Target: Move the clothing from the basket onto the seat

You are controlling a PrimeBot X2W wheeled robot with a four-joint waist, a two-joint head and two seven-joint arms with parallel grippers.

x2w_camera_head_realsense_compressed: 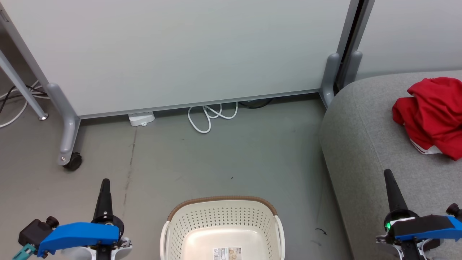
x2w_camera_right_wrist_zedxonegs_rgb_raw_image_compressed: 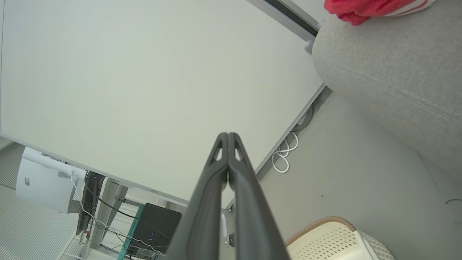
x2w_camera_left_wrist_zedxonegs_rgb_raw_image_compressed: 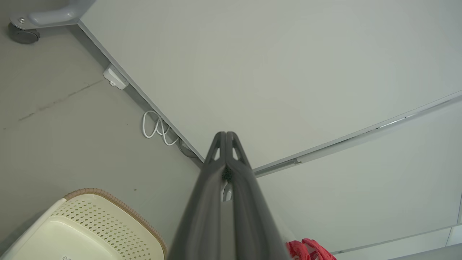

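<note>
Red clothing [x2w_camera_head_realsense_compressed: 431,117] with a white striped edge lies bunched on the light grey seat [x2w_camera_head_realsense_compressed: 364,144] at the right; it also shows as red clothing [x2w_camera_right_wrist_zedxonegs_rgb_raw_image_compressed: 368,8] and a corner of red clothing [x2w_camera_left_wrist_zedxonegs_rgb_raw_image_compressed: 310,250]. The cream basket [x2w_camera_head_realsense_compressed: 222,231] with a brown rim stands on the floor at bottom centre, holding nothing but a paper label [x2w_camera_head_realsense_compressed: 226,253]. My left gripper [x2w_camera_head_realsense_compressed: 105,182] is shut and empty, left of the basket. My right gripper [x2w_camera_head_realsense_compressed: 388,173] is shut and empty, over the seat's front part, below the clothing.
A pale partition panel [x2w_camera_head_realsense_compressed: 180,54] on grey wheeled feet [x2w_camera_head_realsense_compressed: 68,144] closes off the back. A white cable [x2w_camera_head_realsense_compressed: 211,115] and a small white box [x2w_camera_head_realsense_compressed: 141,118] lie at its base. Grey floor [x2w_camera_head_realsense_compressed: 223,155] stretches between the basket and the panel.
</note>
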